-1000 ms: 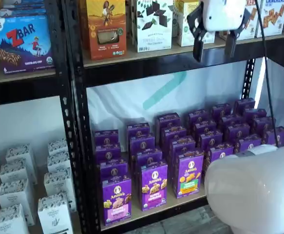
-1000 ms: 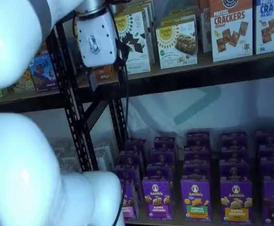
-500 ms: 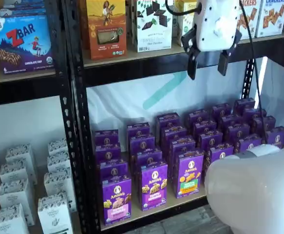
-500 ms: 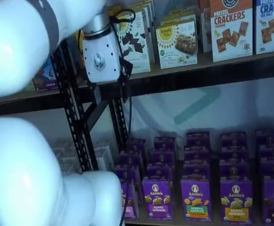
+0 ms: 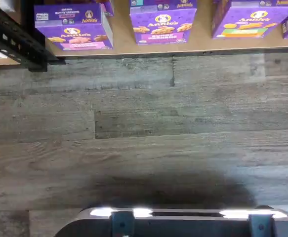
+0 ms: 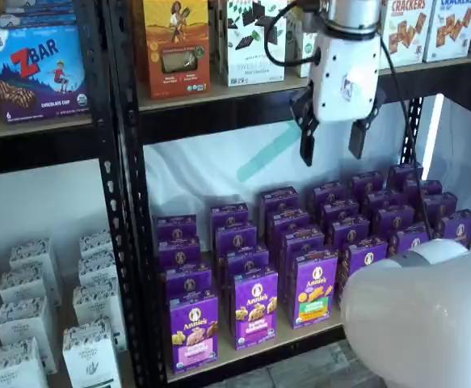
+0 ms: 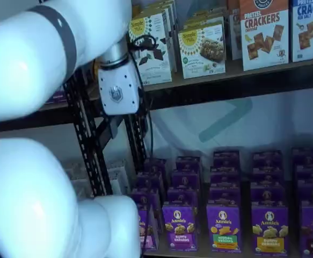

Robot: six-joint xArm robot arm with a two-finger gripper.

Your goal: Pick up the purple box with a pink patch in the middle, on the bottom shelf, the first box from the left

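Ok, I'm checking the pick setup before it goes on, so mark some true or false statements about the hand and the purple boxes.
1. The hand is open and holds nothing. True.
2. The hand is touching the purple box. False: it hangs well above the rows of boxes.
3. The purple box stands upright at the front of the bottom shelf. True.
4. The purple box has a green panel. False: its panel is pink; the green one stands two boxes along.
5. The wrist view shows wooden floor. True.

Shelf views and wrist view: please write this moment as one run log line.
phase: approach | gripper: open, empty, high above box rows | purple box: upright, front of bottom shelf, untouched | contact: none
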